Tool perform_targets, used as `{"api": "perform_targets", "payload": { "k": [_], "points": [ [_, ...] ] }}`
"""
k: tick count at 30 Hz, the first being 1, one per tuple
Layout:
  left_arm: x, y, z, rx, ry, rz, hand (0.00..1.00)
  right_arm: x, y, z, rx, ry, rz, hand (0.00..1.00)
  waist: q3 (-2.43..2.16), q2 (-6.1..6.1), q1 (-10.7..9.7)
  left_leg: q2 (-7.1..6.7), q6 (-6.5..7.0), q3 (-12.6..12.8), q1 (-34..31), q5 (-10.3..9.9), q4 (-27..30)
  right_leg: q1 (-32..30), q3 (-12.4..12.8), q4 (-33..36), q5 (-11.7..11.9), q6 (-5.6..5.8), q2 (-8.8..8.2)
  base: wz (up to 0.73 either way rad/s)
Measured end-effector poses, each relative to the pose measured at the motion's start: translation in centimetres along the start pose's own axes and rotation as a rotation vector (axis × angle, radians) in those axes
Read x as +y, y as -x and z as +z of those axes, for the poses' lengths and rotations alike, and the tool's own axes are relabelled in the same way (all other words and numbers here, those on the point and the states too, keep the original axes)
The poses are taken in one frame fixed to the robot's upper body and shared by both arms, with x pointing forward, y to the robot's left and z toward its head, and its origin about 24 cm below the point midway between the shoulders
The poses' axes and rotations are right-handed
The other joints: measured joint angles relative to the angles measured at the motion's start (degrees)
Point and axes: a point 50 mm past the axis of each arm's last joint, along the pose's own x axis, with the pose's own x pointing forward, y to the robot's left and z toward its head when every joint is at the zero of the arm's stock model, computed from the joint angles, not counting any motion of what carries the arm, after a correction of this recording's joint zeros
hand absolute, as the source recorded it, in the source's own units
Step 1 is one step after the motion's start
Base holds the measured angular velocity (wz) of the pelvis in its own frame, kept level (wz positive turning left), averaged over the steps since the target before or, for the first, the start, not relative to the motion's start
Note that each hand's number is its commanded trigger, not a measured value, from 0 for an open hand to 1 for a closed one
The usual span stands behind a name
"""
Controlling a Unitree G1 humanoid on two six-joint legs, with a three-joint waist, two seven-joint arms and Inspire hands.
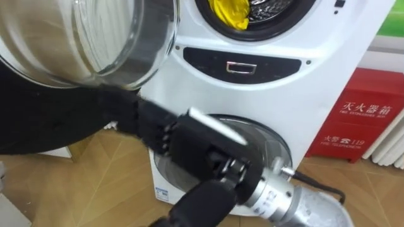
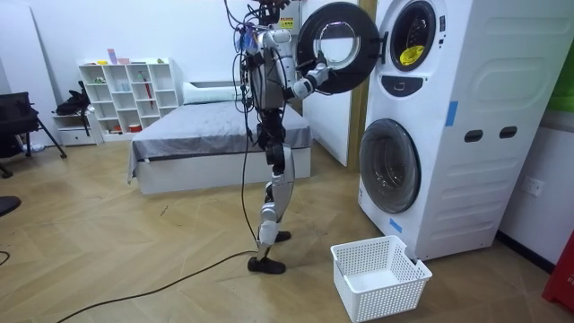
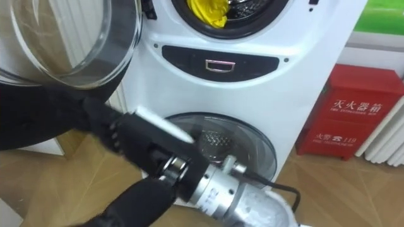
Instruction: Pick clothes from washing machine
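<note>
Yellow cloth (image 1: 230, 12), bright and crumpled, sits bunched at the front-left of the upper drum (image 1: 271, 9) in the stacked washer (image 1: 328, 75). The washer's round glass door (image 1: 82, 38) is swung wide open on its left side. Right hand (image 1: 177, 142) reaches across washer front to the door's dark rim, fingers too blurred to tell if curled or straight; white basket (image 2: 395, 287) on floor in front of washer.

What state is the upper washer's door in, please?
Open: the door is swung out, and yellow cloth shows in the drum.
</note>
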Motion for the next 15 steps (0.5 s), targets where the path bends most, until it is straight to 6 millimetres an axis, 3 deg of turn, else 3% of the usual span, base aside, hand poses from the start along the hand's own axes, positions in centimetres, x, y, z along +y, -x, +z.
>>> {"api": "perform_targets", "payload": {
  "k": [5, 6, 10, 15],
  "points": [
    [0.5, 0.3, -1.2, 0.027, 0.030, 0.034, 0.00, -1.7, 0.8, 0.9, -0.025, 0.039, -0.099, 0.00, -0.02, 0.18, -2.3, -0.12, 0.01, -0.5, 0.0, 0.0, 0.0, 0.1, 0.1, 0.0, 0.0, 0.00, -0.03, 0.02],
    [0.5, 0.3, -1.2, 0.026, 0.037, 0.039, 0.00, -2.3, 1.2, 1.3, -0.035, 0.049, -0.136, 0.00, -0.23, -0.06, -3.1, -0.16, 0.01, -0.5, 0.1, 0.0, 0.0, 0.1, 0.1, 0.0, 0.0, 0.00, -0.06, 0.00],
    [0.6, 0.4, -1.5, 0.028, 0.049, 0.043, 0.00, -4.4, 2.4, 2.5, -0.071, 0.105, -0.290, 0.00, -0.33, 0.03, -3.6, -0.20, 0.04, -0.4, 0.2, 0.0, 0.0, 0.1, 0.2, 0.0, 0.0, 0.00, -0.14, -0.01],
    [0.7, 0.5, -1.9, 0.037, 0.047, 0.045, 0.00, -5.0, 2.8, 2.8, -0.085, 0.117, -0.372, 0.00, -0.42, 0.28, -4.8, -0.19, 0.04, -0.2, 0.7, 0.0, 0.0, 0.5, 0.1, 0.0, 0.0, 0.00, -0.15, 0.00]
  ]
}}
